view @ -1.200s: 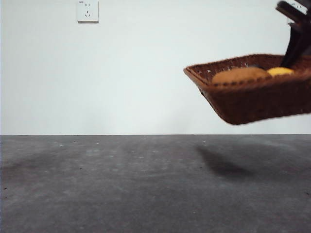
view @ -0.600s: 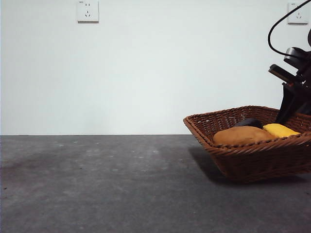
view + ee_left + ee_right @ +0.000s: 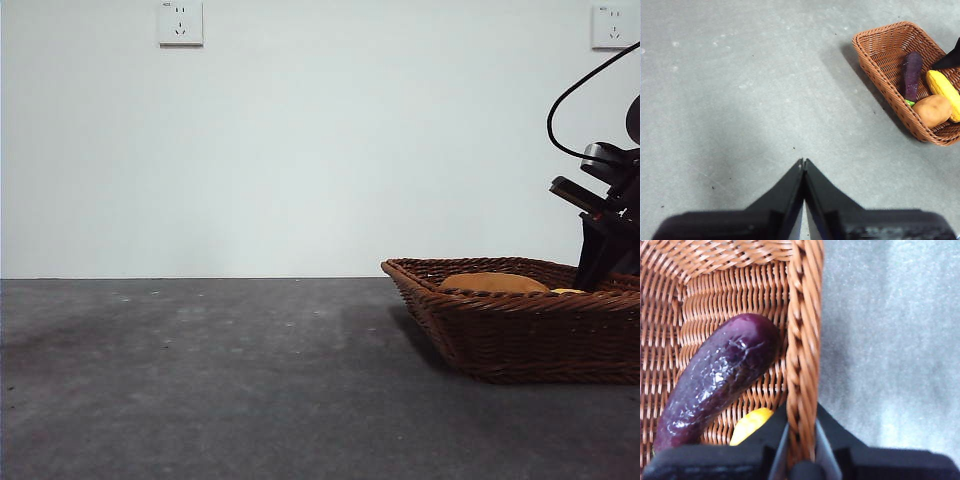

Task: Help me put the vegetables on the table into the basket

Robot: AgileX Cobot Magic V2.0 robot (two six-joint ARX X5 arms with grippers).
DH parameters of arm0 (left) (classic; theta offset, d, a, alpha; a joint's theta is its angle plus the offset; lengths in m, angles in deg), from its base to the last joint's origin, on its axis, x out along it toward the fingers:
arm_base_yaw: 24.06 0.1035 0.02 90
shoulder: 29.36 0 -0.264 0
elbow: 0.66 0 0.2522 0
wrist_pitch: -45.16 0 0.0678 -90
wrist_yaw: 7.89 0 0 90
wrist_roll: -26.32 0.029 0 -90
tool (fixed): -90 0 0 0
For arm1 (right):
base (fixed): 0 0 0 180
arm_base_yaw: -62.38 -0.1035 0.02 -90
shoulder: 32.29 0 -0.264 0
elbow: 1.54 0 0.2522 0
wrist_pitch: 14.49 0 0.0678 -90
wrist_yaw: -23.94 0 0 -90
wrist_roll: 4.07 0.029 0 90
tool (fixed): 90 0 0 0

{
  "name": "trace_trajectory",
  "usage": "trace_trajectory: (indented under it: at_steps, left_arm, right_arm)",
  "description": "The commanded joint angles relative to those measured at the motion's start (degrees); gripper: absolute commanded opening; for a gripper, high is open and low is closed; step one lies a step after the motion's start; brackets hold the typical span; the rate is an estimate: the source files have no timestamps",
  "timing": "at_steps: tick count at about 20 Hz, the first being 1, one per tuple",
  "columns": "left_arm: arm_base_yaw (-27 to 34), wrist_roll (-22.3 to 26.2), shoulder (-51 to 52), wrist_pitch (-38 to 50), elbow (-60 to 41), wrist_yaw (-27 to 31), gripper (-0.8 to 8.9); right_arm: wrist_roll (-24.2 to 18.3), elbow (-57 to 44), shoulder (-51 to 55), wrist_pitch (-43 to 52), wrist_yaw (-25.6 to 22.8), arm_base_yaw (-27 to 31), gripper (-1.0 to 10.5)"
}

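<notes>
Basket loaded, resting on desk; right end effector clamped on its rim. Next: release. Left end effector closed, idle.

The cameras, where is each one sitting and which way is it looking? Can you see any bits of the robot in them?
Front view: low at table height, looking level across the table at the basket; the right gripper shows dark at its far rim.
Left wrist view: high on the left arm, looking down at the table; left gripper shut.
Right wrist view: close above the basket's rim, pinched by its jaws.
All share the basket; both wrist views share the eggplant.
</notes>
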Motion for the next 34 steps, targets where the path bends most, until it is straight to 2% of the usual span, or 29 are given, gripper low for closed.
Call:
trace_trajectory:
  at_steps: [1, 2, 6, 9, 11, 12, 14, 15, 21, 24, 29, 34]
  left_arm:
    - [0.2, 0.7, 0.0, 0.1, 0.1, -0.2, -0.07]
    - [0.2, 0.7, 0.0, 0.1, 0.1, -0.2, -0.07]
    - [0.2, 0.7, 0.0, 0.1, 0.1, -0.2, -0.07]
    - [0.2, 0.7, 0.0, 0.1, 0.1, -0.2, -0.07]
    - [0.2, 0.7, 0.0, 0.1, 0.1, -0.2, -0.07]
    - [0.2, 0.7, 0.0, 0.1, 0.1, -0.3, -0.07]
    - [0.2, 0.8, 0.0, 0.1, 0.1, -1.5, -0.07]
    - [0.2, 0.8, 0.0, 0.1, 0.1, -1.9, -0.07]
    - [0.2, 1.1, -0.1, 0.1, 0.1, -1.9, -0.07]
    - [0.1, 1.1, -0.1, 0.1, 0.1, -2.0, -0.07]
    - [0.1, 1.1, -0.1, 0.0, 0.1, -4.4, -0.07]
    - [0.1, 1.1, -0.2, 0.1, 0.1, -4.3, -0.05]
  right_arm:
    - [-0.9, -0.3, -1.3, 0.5, -0.7, 0.0, 2.4]
    - [-0.9, -0.1, -1.1, 0.9, -0.1, 0.0, 2.9]
    - [-0.9, 3.8, 1.9, -2.0, -0.3, 0.0, 2.9]
    - [-2.2, 10.5, 7.1, -12.6, -3.1, 0.0, 2.8]
    - [-4.3, 15.2, 10.8, -22.4, -2.9, 0.0, 2.8]
    - [-5.4, 16.8, 13.4, -27.5, -2.4, -0.2, 2.4]
    - [-7.1, 17.6, 19.4, -33.7, -1.4, -1.0, 0.6]
    - [-7.3, 17.6, 23.3, -36.2, -1.4, -1.8, 0.2]
    - [-7.3, 17.6, 38.7, -42.7, -1.4, -5.9, -0.1]
    - [-8.7, 17.6, 43.4, -50.8, -1.4, -7.6, -0.1]
    - [-6.7, 17.0, 47.5, -50.8, -1.8, -8.4, -0.1]
    - [-6.7, 17.0, 47.4, -50.8, -1.8, -8.4, 0.0]
